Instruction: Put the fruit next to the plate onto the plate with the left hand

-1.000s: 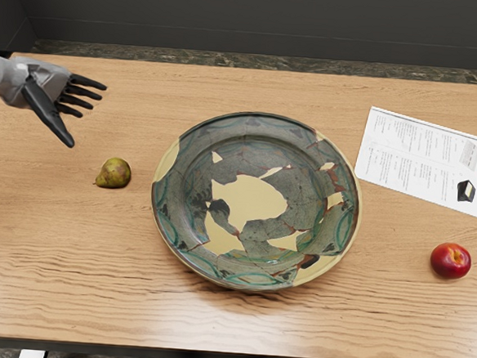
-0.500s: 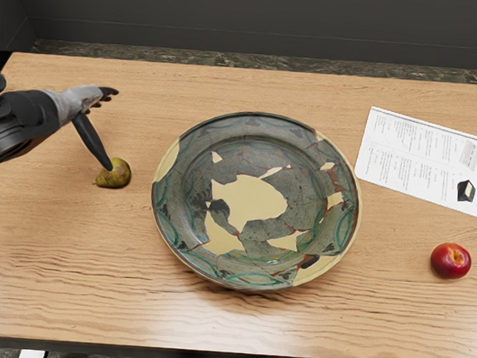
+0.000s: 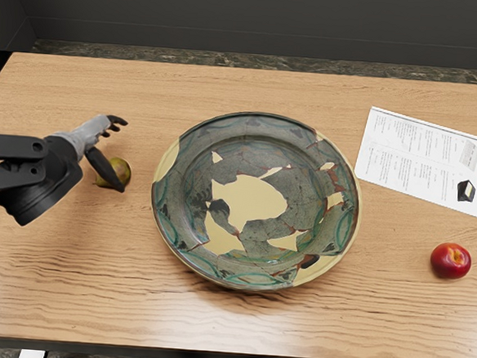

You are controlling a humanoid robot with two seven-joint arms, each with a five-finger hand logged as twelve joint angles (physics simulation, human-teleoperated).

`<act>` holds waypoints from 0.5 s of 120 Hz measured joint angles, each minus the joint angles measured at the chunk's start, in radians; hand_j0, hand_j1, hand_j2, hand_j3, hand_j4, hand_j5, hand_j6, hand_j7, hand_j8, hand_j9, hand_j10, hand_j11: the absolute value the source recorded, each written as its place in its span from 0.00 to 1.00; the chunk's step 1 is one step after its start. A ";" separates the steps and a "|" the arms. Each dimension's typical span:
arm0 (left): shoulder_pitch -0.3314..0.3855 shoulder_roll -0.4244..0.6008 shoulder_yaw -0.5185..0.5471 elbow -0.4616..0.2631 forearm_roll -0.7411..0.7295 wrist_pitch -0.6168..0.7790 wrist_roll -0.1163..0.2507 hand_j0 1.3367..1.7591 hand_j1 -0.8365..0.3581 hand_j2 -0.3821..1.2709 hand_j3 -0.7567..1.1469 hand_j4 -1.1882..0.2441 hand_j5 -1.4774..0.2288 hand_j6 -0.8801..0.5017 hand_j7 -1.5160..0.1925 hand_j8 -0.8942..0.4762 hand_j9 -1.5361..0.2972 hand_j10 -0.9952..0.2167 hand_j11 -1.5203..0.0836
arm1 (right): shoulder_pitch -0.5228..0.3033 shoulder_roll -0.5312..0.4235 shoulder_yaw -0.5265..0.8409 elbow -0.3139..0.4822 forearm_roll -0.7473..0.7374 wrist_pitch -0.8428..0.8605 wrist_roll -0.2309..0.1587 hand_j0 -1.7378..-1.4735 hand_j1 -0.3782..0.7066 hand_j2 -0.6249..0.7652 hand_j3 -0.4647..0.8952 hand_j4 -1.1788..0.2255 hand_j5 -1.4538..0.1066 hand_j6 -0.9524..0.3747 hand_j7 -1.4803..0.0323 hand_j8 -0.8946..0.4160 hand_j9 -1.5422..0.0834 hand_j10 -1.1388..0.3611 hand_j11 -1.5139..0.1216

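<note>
Grey left hand (image 3: 94,138) hovers low over the wooden tabletop (image 3: 67,282), fingers spread and gripping nothing. Its dark thumb crosses the front of the green pear (image 3: 122,168), which lies on the wood just left of the plate (image 3: 164,167). Far right, a red apple (image 3: 450,260) sits well apart.

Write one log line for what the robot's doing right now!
phase: reach | left hand: open at pear | pear: on table beside plate | right hand: not visible

table (image 3: 236,326): matt grained wood | plate (image 3: 345,195): glazed, crackled ceramic | sheet (image 3: 424,159): matt paper | apple (image 3: 450,260): glossy
</note>
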 joint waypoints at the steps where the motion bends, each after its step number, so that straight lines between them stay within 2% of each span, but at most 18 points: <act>1: 0.001 0.000 0.000 0.000 0.001 0.002 0.000 0.76 0.81 0.25 0.40 0.70 0.73 0.51 0.75 0.52 0.71 0.67 0.80 | 0.000 0.000 0.000 0.000 0.000 0.000 0.000 0.30 0.05 0.45 0.34 0.83 0.92 0.71 0.96 0.67 0.94 0.75 0.91; 39: 0.016 -0.022 0.020 -0.001 0.029 0.021 0.001 0.76 0.61 0.28 0.40 0.56 0.57 0.36 0.59 0.37 0.56 0.50 0.64 | 0.000 0.000 0.000 0.000 0.000 0.000 0.000 0.30 0.05 0.45 0.34 0.83 0.92 0.71 0.96 0.67 0.94 0.75 0.91; 60: 0.017 -0.025 0.028 -0.001 0.032 0.022 0.001 0.76 0.54 0.28 0.40 0.51 0.52 0.31 0.54 0.32 0.51 0.45 0.57 | 0.000 0.000 0.000 0.000 0.000 0.000 0.000 0.30 0.05 0.45 0.34 0.83 0.92 0.71 0.96 0.67 0.94 0.75 0.91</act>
